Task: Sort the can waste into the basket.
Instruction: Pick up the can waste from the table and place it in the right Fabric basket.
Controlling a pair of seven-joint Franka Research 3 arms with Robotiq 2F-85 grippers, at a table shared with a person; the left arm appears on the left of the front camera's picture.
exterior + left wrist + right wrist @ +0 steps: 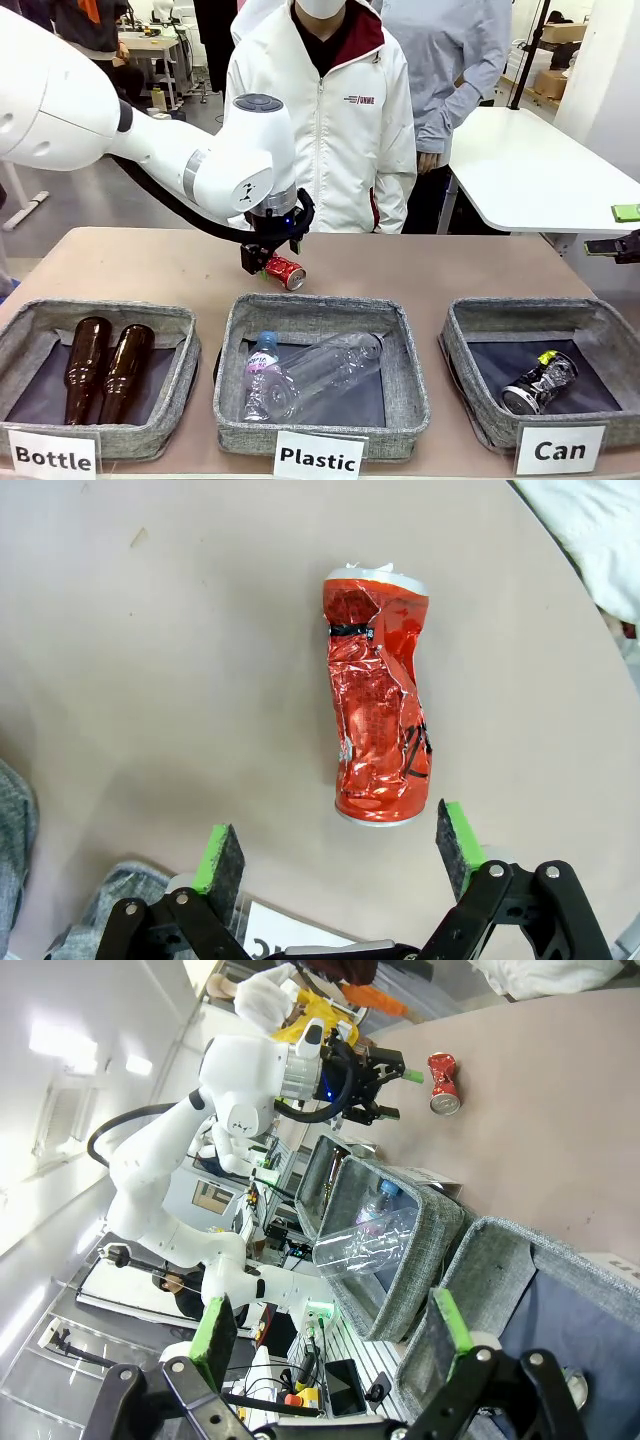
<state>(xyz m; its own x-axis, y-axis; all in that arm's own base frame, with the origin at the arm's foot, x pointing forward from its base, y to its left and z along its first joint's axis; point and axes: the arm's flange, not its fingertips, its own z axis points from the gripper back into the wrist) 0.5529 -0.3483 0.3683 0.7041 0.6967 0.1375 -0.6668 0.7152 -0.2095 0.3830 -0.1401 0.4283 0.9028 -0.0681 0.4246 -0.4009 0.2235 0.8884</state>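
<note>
L gripper (335, 852) spread wide, empty, just by red can (378, 700) on table. R gripper (332, 1325) also released, near Can basket (470, 325); black can (540, 383) inside.

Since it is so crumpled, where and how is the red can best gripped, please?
Grip the crushed red can across its waist, probably from straight above: it lies flat on the table, long sides free, and the open left gripper is turned across them.

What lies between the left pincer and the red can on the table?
Nothing but bare table: in the left wrist view, the open left pincer stands just short of the red can, and no pad touches it.
</note>
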